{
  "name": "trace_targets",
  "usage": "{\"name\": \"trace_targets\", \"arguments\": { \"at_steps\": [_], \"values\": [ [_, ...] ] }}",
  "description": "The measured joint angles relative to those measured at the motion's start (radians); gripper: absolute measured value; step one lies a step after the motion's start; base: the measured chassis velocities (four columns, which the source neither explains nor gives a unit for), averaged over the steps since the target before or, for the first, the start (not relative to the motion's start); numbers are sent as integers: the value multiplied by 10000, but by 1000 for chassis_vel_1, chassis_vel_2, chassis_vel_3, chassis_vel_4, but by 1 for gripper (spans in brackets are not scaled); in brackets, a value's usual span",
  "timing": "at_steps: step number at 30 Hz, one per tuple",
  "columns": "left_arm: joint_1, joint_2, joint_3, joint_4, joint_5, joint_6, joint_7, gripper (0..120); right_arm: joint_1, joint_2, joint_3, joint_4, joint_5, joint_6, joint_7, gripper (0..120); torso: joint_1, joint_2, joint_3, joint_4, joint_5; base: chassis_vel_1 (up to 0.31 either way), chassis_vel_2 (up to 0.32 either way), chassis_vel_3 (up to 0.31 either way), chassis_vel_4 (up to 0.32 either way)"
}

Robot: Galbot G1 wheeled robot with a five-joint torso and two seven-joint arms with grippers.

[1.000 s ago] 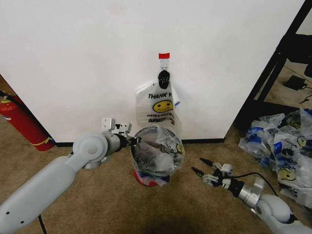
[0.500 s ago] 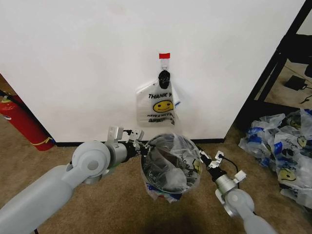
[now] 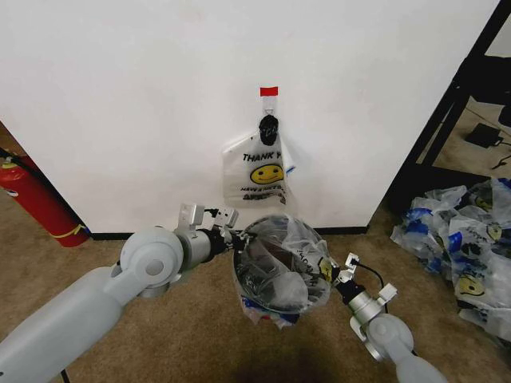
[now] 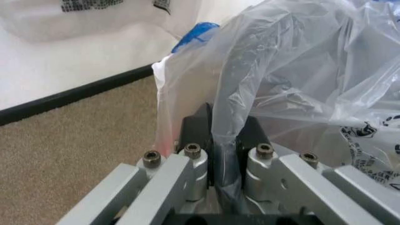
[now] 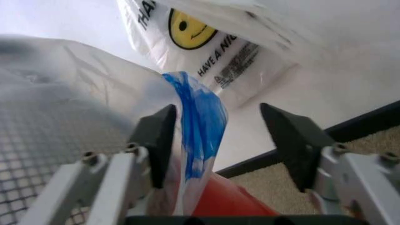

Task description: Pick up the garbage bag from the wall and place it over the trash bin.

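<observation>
The garbage bag (image 3: 281,257), thin and translucent with black print, is draped over the dark trash bin (image 3: 257,309), whose red base shows below it. My left gripper (image 3: 232,238) is at the bag's left rim. In the left wrist view it (image 4: 225,149) is shut on a fold of the bag (image 4: 293,84). My right gripper (image 3: 330,271) is at the bag's right rim. In the right wrist view it (image 5: 222,140) is open, with the bag's blue handle trim (image 5: 198,117) hanging between the fingers. The bin's red base (image 5: 218,202) lies just beyond.
An identical smiley bag (image 3: 263,171) hangs on the white wall (image 3: 120,96) from a hook under red tape (image 3: 269,92). A red fire extinguisher (image 3: 36,199) stands at the left. A pile of similar bags (image 3: 463,239) and a black frame (image 3: 447,112) are at the right.
My right gripper has swung in from the carpet at the right to the bag's right rim. My left gripper has moved right with the rim. The bag-covered bin now sits further right and nearer.
</observation>
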Motion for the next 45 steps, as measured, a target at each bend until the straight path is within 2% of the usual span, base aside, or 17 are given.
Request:
{"name": "trace_targets", "arguments": {
  "at_steps": [1, 7, 9, 13, 32, 37, 39, 41, 42, 43, 45],
  "values": [
    [0, 0, 0, 0, 0, 0, 0, 4, 0, 0, 0, 0, 0, 0, 0, 48, 0, 0, 0, 0, 0, 0, 0, 0, 0],
    [-21, 55, 4, -55, -17, 0, -13, 4, 138, 89, -108, -137, -337, 23, -100, 22, 0, 0, 0, 0, 1, 0, 0, 0, 0],
    [-21, 55, 7, -56, -19, 0, -14, 4, 157, 100, -122, -151, -366, 28, -108, 19, 0, 0, 0, 0, 0, 0, 0, 0, 0],
    [-24, 52, 38, -26, -20, -1, -15, 4, 307, 131, -163, -288, -461, 58, -107, 2, 0, 0, 0, 1, 1, 0, 0, 0, 0],
    [-76, -187, 269, 46, 61, -1, -23, 4, 1396, 353, -534, -1584, -1622, 329, 637, 0, 1, 0, 0, 1, 1, 0, 0, 0, 0],
    [-113, -370, 230, 744, 244, -1, -157, 4, 1186, 108, -325, -1424, -2365, 550, 550, 20, 1, -1, 0, 0, 0, 0, 0, 0, 0],
    [-96, -421, 207, 854, 268, -1, -203, 4, 1131, 49, -245, -1352, -2406, 574, 546, 23, 1, 0, 0, 0, 0, 0, 0, 0, 0],
    [-54, -515, 186, 1055, 357, -2, -292, 4, 1015, -100, -93, -1159, -2441, 596, 519, 33, 1, 0, 0, 0, 1, 0, 0, 0, 0],
    [-51, -524, 186, 1074, 371, -2, -296, 4, 1009, -109, -85, -1149, -2443, 598, 519, 33, 1, 0, 0, 0, 1, 0, 0, 0, 0],
    [-34, -608, 185, 1265, 527, -2, -410, 4, 870, -270, 94, -893, -2547, 629, 583, 41, 1, 0, 0, 1, 1, 0, 0, 0, 0],
    [-34, -745, 204, 1495, 832, -12, -754, 4, 559, -482, 307, -331, -2664, 639, 932, 50, 1, 0, 0, 2, 3, 0, 0, 0, 0]
  ]
}}
